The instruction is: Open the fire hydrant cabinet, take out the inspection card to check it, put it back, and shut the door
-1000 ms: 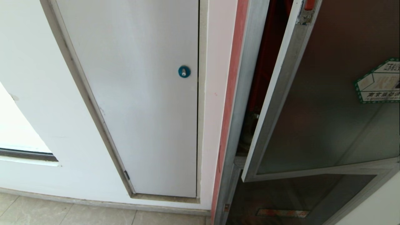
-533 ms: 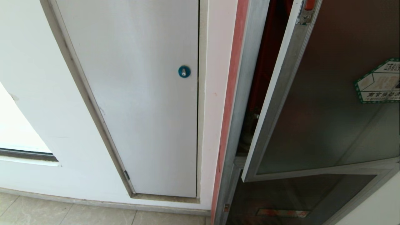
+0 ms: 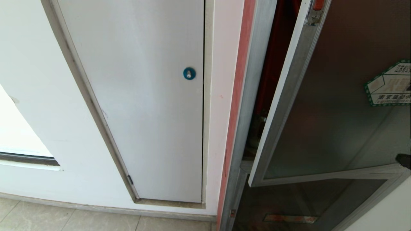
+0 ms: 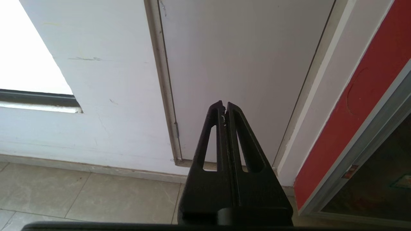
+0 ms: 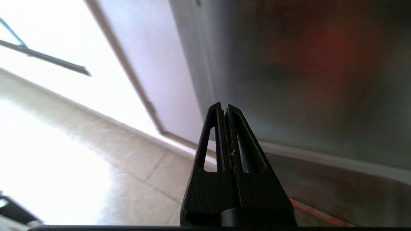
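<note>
Large dark tinted-glass door [image 3: 327,106] in silver aluminium frame, green-edged hexagonal sticker [image 3: 390,82] on it: ajar, swung partly off tall silver cabinet [image 3: 249,96], red interior showing through gap. Inspection card unseen. Right gripper [image 5: 225,107] pinched shut, empty, near the glass, probably to push. Left gripper [image 4: 224,106] shut, parked facing plain white panel [image 3: 141,96].

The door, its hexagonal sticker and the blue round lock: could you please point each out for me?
door [image 3: 327,128], head view, on its dark glass.
hexagonal sticker [image 3: 390,85], head view, on its pale middle.
blue round lock [image 3: 189,73], head view, on its face.
</note>
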Robot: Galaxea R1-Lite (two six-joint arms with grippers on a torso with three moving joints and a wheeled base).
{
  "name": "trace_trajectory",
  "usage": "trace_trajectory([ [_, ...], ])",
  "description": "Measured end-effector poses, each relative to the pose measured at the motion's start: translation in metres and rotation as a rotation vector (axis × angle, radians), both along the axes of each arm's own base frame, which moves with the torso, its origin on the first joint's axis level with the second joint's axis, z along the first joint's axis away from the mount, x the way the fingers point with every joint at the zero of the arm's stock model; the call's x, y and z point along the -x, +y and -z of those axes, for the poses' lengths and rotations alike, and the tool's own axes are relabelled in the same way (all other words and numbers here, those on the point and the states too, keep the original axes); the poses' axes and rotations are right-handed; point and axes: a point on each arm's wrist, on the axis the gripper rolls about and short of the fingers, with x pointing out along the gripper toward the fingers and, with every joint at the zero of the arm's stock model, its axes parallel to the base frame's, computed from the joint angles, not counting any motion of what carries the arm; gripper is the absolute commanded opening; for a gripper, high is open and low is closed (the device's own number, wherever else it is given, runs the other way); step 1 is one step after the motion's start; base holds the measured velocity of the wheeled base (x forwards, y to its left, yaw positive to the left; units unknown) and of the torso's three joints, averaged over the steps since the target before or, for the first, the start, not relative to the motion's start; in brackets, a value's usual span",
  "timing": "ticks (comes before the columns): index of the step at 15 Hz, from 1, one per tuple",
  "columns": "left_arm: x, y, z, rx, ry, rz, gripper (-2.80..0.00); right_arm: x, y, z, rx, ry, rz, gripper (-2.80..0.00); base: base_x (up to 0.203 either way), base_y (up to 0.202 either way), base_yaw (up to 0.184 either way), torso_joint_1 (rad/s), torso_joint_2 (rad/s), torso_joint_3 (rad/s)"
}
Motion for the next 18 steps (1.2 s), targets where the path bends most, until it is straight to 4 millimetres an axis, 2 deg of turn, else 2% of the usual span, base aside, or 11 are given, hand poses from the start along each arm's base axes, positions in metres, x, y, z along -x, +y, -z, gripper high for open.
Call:
trace_trajectory([
  [8, 0.000, 0.000, 0.000, 0.000, 0.000, 0.000, -2.80, -0.054, 0.026, -0.038, -0.036, 0.062, -0.258, -2.80, 0.000, 0.000, 0.000, 0.000, 0.00, 0.000],
  [18, 0.000, 0.000, 0.000, 0.001, 0.000, 0.000, -2.80, -0.104, 0.060, -0.049, -0.032, 0.118, -0.381, -2.80, 0.000, 0.000, 0.000, 0.000, 0.00, 0.000],
])
